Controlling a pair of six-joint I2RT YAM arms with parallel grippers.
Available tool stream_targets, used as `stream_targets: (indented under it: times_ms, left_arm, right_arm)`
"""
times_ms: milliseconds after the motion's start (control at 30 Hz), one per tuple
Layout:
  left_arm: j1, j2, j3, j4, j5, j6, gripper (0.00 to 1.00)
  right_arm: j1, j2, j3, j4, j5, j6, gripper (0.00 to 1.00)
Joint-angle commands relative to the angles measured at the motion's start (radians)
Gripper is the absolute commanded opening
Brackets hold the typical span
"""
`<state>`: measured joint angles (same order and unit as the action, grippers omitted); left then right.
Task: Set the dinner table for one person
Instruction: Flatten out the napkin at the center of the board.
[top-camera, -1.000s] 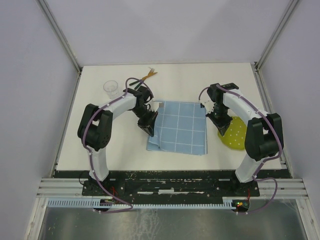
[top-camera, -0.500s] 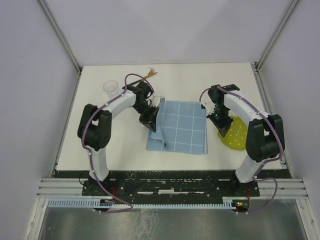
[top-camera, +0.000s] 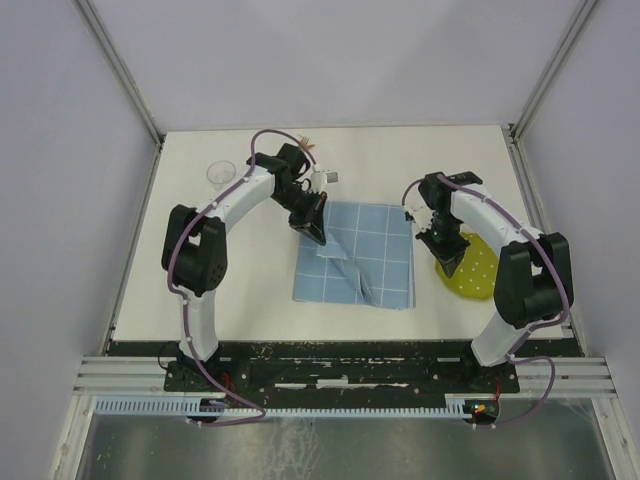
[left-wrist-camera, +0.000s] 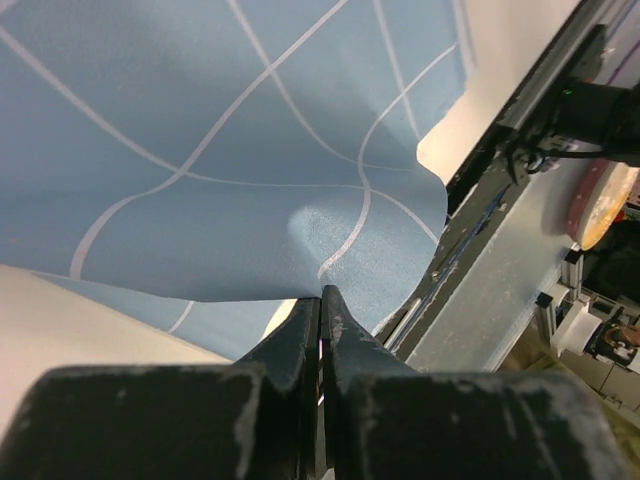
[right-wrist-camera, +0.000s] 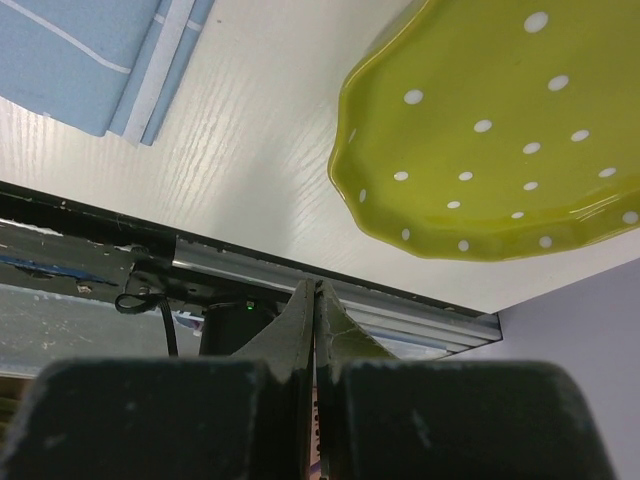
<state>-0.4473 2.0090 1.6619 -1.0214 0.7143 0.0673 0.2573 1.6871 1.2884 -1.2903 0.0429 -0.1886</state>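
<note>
Blue cloth (top-camera: 370, 262), pinched in our left gripper (top-camera: 318, 236), is not flat yet; our right gripper (top-camera: 448, 262) is closed, empty; plate (top-camera: 480, 272) waits by the dinner table (top-camera: 240, 295) right edge.

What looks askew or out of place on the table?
The light-blue, white-gridded cloth does not lie flat: the left gripper pinches one edge and holds it raised, so a fold runs across the cloth. Nothing else stands out.

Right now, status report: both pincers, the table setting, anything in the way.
Left pincer shut on blue cloth, one layer lifted. Right pincer shut, empty, at green dotted plate's edge. Dinner table: cloth centre, plate right, glass far left. Nothing blocking either arm.
</note>
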Motion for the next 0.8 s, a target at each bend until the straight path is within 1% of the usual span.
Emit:
stream_targets:
  times_ms: [0, 100, 200, 367, 467, 567, 667, 700, 767]
  left_arm:
    - [-0.004, 0.01, 0.084, 0.015, 0.132, -0.041, 0.03]
    - [-0.001, 0.009, 0.115, 0.031, 0.168, -0.05, 0.03]
    - [0.004, -0.011, 0.126, 0.086, 0.18, -0.075, 0.03]
    - [0.003, -0.028, 0.089, 0.105, 0.179, -0.093, 0.03]
    - [0.003, -0.028, 0.051, 0.11, 0.156, -0.093, 0.03]
    - [0.004, -0.024, 0.049, 0.122, 0.141, -0.097, 0.03]
    - [0.004, 0.001, 0.084, 0.118, 0.12, -0.097, 0.03]
    - [0.004, 0.01, 0.101, 0.111, 0.113, -0.095, 0.03]
    - [0.005, 0.028, 0.127, 0.101, 0.102, -0.087, 0.03]
  right_arm:
    - [-0.011, -0.046, -0.012, 0.009, 0.016, 0.003, 0.02]
    - [-0.016, -0.046, -0.013, 0.009, 0.018, 0.003, 0.02]
    - [-0.02, -0.046, -0.014, 0.008, 0.017, 0.005, 0.02]
    - [-0.023, -0.055, -0.009, 0.005, 0.011, 0.001, 0.02]
    - [-0.023, -0.056, 0.028, -0.019, -0.007, -0.005, 0.02]
    - [-0.023, -0.069, 0.112, -0.047, -0.085, -0.025, 0.02]
    - [-0.021, -0.067, 0.194, -0.075, -0.209, -0.029, 0.02]
    - [-0.02, -0.062, 0.205, -0.081, -0.243, -0.023, 0.04]
    - [-0.01, -0.053, 0.214, -0.077, -0.259, -0.008, 0.18]
